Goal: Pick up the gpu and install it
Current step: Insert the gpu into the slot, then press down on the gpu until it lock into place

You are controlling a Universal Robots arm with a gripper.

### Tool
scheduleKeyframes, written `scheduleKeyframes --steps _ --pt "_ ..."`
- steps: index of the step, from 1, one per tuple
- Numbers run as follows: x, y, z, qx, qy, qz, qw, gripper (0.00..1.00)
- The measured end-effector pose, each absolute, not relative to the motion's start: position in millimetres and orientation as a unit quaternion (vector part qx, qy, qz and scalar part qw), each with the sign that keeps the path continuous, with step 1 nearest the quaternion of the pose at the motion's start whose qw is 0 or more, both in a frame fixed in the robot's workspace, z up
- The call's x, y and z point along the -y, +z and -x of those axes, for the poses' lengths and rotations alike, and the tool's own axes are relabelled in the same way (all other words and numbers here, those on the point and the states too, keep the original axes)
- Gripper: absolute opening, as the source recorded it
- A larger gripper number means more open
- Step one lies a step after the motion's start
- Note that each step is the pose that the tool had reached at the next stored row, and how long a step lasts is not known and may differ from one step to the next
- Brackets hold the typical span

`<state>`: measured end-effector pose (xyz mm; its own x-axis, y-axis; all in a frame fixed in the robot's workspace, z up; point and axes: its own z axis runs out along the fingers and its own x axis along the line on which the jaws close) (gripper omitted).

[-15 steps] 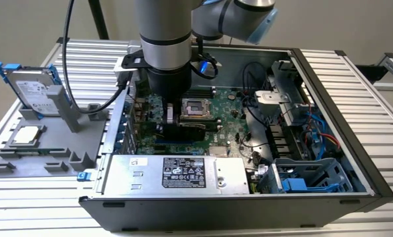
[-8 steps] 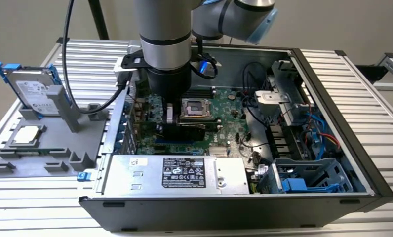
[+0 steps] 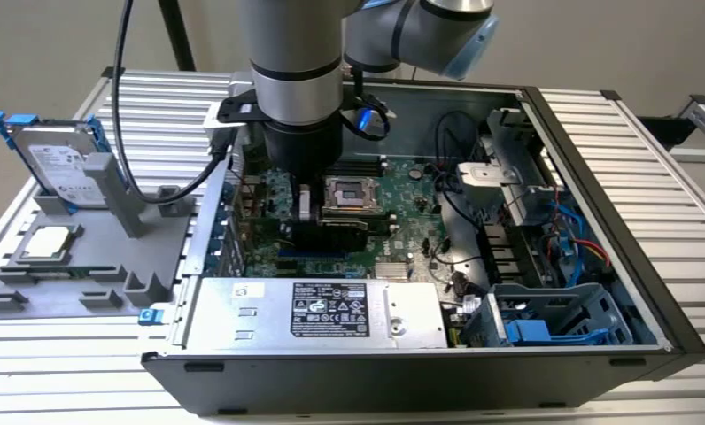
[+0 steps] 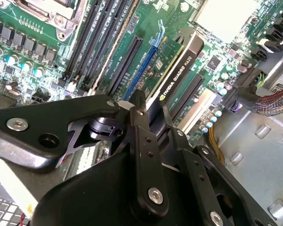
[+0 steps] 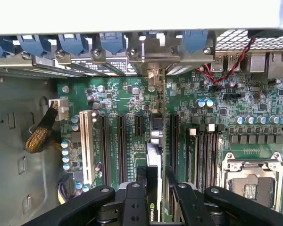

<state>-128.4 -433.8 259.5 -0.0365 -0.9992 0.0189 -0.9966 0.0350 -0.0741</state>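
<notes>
A slatted metal table carries one open black computer case and one grey parts tray. Inside, over the green motherboard, the black gripper clamps the thin black-and-green gpu, upright in an expansion slot, slots either side free.

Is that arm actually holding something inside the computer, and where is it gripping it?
Yes: the gripper is shut on the gpu, pinching the card's upper edge as it stands on edge over the motherboard slots.

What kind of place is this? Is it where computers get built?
Probably a workshop or lab bench for assembling computers: an open computer case lies on a slatted metal table, and the robot's hand holds the gpu over the motherboard.
</notes>
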Motion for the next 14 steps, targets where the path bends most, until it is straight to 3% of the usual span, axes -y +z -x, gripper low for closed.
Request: scheduleKeyframes --steps 14 --pt "433.8 256.1 131.5 -0.719 -0.033 0.694 0.019 0.0"
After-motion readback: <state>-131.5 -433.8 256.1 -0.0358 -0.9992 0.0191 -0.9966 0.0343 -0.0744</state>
